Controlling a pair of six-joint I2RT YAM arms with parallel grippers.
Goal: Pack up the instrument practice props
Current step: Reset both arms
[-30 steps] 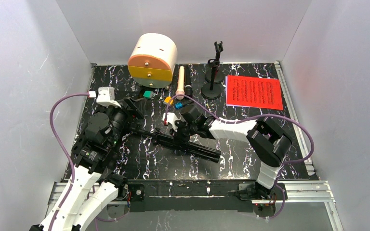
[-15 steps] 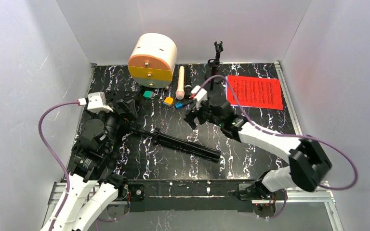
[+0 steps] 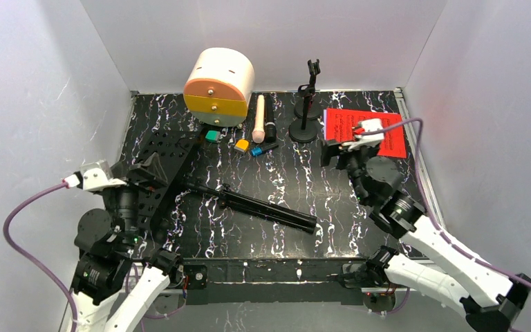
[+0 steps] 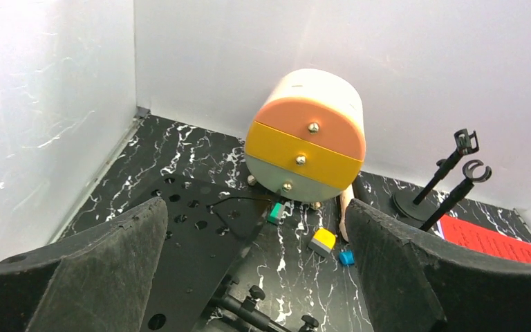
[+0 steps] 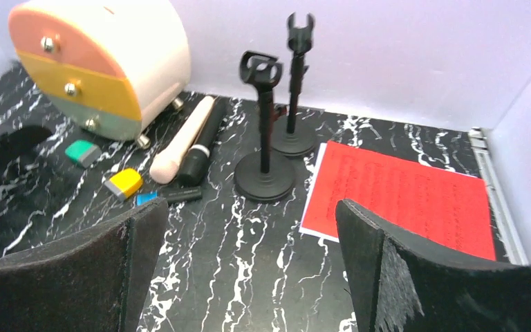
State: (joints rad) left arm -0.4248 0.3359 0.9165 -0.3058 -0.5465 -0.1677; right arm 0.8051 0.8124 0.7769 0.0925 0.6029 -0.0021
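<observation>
Well, both pincers are wide open and hold nothing. The left pincer (image 4: 254, 211) hangs over the left side of the worktop (image 3: 332, 200), which is black with thin white lines. Its two dark fingers (image 4: 97, 277) stand far apart with only air between them.

Just under it lies the music rack (image 3: 173, 149). The rack is black and full of little holes. It lies flat on the worktop. Its long black pole (image 3: 266, 209), with the legs folded along it, runs from the plate toward the middle of the worktop. I cannot tell if the left pincer touches the rack.

The right pincer (image 5: 249, 211) is on the right side, over the left edge of the red page (image 3: 390, 142). The red page lies flat at the back right. A thin white edge shows along its left side.

Two mic holders (image 5: 266, 138) stand up straight just left of the red page, each on a small round base. One stands behind the other.

Left of them the cream microphone (image 3: 258, 117) and the black microphone (image 3: 270, 129) lie side by side, touching. Next to the cream one sits a round drawer box (image 3: 219, 86) with an orange drawer, a yellow drawer and a pale green drawer.

In front of the box are three small bits: a green block (image 3: 212, 136), a yellow block (image 3: 242, 145) and a blue piece (image 3: 256, 150).
</observation>
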